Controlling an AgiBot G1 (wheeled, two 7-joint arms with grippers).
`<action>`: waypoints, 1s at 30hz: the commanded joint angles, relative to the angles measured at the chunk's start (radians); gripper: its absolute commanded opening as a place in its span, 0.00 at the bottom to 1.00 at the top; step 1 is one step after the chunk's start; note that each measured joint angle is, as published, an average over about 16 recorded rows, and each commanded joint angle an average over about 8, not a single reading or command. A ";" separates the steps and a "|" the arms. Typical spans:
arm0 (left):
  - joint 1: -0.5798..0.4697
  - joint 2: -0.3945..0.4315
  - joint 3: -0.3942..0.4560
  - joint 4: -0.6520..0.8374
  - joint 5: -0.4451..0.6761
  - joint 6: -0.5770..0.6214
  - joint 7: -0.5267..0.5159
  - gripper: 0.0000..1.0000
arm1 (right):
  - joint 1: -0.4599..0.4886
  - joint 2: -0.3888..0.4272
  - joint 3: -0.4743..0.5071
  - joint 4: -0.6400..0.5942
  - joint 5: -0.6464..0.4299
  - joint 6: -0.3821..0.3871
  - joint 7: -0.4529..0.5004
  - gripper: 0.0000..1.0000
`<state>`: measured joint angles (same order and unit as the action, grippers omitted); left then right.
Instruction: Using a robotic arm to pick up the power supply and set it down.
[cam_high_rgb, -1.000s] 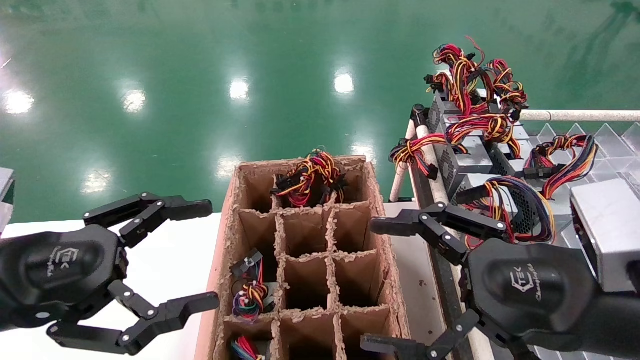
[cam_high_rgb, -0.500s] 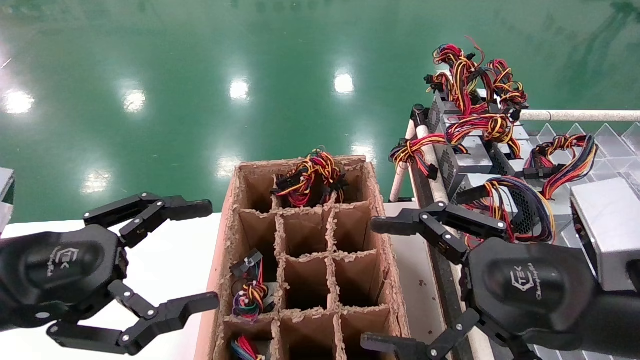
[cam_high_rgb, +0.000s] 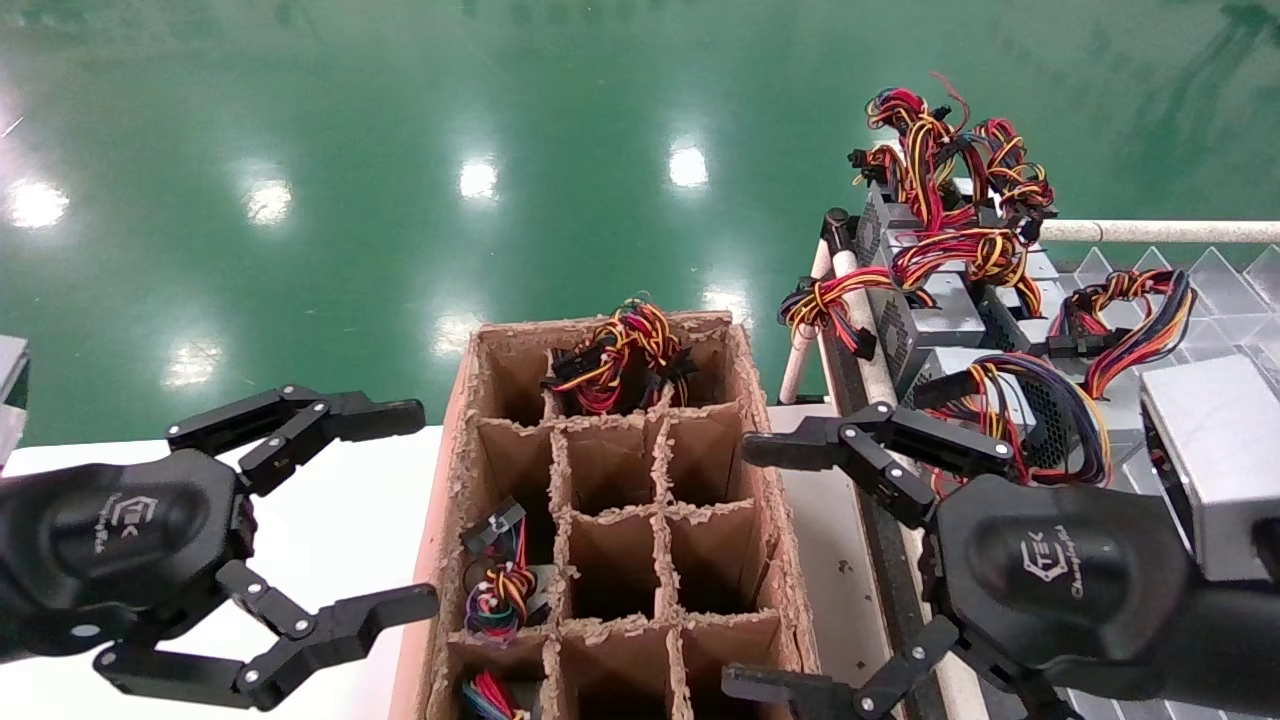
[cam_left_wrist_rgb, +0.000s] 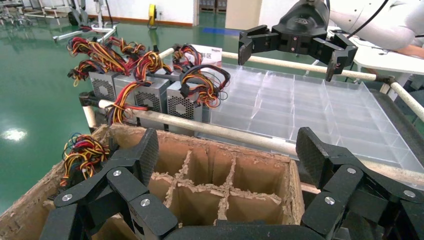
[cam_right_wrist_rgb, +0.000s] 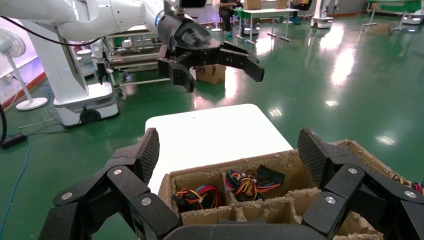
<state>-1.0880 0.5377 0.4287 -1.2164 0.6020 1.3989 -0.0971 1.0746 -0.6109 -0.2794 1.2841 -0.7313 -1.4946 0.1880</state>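
Observation:
The power supply (cam_high_rgb: 1050, 410), a grey vented box with a loop of yellow, red and blue-purple wires, lies at the near end of a row on the right-hand rack. It also shows in the left wrist view (cam_left_wrist_rgb: 183, 103). My right gripper (cam_high_rgb: 740, 568) hovers open between the cardboard box and the rack. Its upper finger points away from the power supply, and nothing is between its fingers (cam_right_wrist_rgb: 227, 145). My left gripper (cam_high_rgb: 425, 505) is open and empty over the white table, left of the box. The left wrist view shows it facing the box (cam_left_wrist_rgb: 227, 150).
A cardboard box (cam_high_rgb: 462, 420) with divider cells stands in the middle. Wire bundles (cam_high_rgb: 618, 355) fill a far cell and two near-left cells (cam_high_rgb: 498, 588). More grey power supplies (cam_high_rgb: 935, 310) with red-yellow wires crowd the rack behind a pale rail (cam_high_rgb: 860, 330). A clear plastic tray (cam_left_wrist_rgb: 310, 107) lies beyond.

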 joint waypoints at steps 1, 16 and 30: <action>0.000 0.000 0.000 0.000 0.000 0.000 0.000 1.00 | 0.000 0.000 0.000 0.000 0.000 0.000 0.000 1.00; 0.000 0.000 0.000 0.000 0.000 0.000 0.000 1.00 | 0.000 0.000 0.000 0.000 0.000 0.000 0.000 1.00; 0.000 0.000 0.000 0.000 0.000 0.000 0.000 1.00 | 0.000 0.000 0.000 0.000 0.000 0.000 0.000 1.00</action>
<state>-1.0880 0.5377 0.4287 -1.2164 0.6020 1.3989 -0.0971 1.0746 -0.6109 -0.2794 1.2841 -0.7316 -1.4943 0.1880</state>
